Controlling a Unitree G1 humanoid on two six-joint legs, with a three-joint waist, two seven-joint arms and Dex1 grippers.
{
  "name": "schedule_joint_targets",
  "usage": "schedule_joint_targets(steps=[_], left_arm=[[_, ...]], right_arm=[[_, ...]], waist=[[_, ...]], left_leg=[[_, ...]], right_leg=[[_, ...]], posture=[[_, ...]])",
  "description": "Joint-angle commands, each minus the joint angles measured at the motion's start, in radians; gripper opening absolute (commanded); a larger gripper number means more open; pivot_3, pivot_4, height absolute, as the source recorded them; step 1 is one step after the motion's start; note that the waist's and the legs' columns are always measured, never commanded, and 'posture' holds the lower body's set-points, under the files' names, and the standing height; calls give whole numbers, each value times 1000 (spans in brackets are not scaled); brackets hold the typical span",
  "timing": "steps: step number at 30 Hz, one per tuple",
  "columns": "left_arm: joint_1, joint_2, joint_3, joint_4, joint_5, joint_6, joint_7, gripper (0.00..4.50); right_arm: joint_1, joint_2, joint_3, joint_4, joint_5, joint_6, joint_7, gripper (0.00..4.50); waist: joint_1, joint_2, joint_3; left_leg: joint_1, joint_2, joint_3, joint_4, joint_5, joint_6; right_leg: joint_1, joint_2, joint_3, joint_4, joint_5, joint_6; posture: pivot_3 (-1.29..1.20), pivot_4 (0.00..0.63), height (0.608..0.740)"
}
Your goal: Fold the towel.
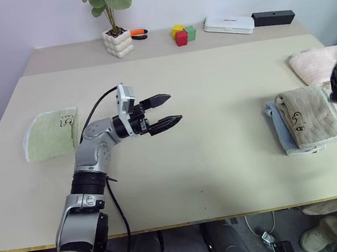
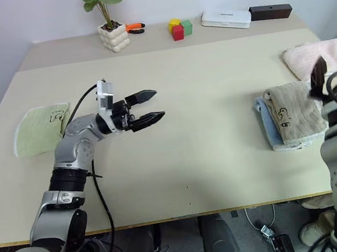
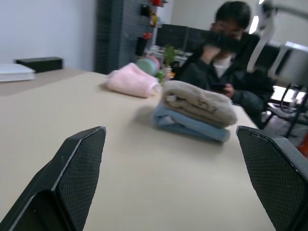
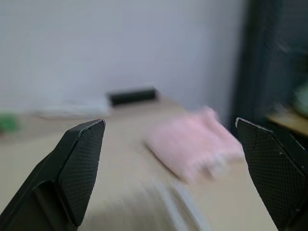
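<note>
While both pincers gape empty, the towel (image 1: 306, 116) shows an unreadable dark logo.

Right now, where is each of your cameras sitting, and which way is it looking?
Left eye view: on my head, looking down over the table; my left arm and open left end effector show.
Right eye view: beside it, same scene; my right arm shows by the folded towel.
Left wrist view: on my left wrist, looking across the table at the towel, stacked on a blue towel, and a seated person.
Right wrist view: on my right wrist, looking between open fingers at the pink towel.
Shared: both wrist views see the pink towel.
</note>
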State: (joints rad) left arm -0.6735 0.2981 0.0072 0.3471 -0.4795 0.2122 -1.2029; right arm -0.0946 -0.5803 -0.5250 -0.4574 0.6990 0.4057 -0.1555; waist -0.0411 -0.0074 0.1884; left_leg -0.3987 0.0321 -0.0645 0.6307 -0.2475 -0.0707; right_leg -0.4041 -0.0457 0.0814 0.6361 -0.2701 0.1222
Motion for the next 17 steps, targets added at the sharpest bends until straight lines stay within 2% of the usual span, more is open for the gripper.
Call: schedule_joint_targets(steps=[1,4,9,11,14,17], left_arm=[[-1,33,29,-28,0,-23,6,4500],[24,77,38,-24,29,-75,3,4500],[109,147,48,-96,28,-81,2,4500],[156,178,44,-151,40,-102,5,4500],[201,198,46,-147,117,-234,49,4500],[274,214,61,-221,107,-234,76,4500]], right_arm=[[-22,-74,95,-60,116,70,261,4428],[56,-191,193,-133,84,59,535,4428],[63,-261,257,-90,49,9,798,4428],[55,-268,274,-79,47,2,874,4428],[43,-267,335,-54,8,-11,955,4428],[-7,-227,391,-3,-21,-23,986,4428]], waist=[[0,0,0],[3,0,0],[1,-1,1],[-1,-1,1],[7,-1,1],[3,-1,0]], left_leg=[[0,0,0,0,0,0],[-1,0,0,0,0,0],[-1,0,0,1,-1,1],[0,0,0,1,-1,1],[0,0,0,1,0,1],[0,0,0,2,0,1]], right_leg=[[0,0,0,0,0,0],[0,-1,-1,0,0,0],[0,-1,-1,0,0,0],[0,-1,-1,0,0,0],[0,-1,-1,0,0,0],[1,-1,-1,0,0,0]], posture=[[0,150,740],[0,150,740],[0,150,740],[0,150,740],[0,150,740],[0,150,740]])
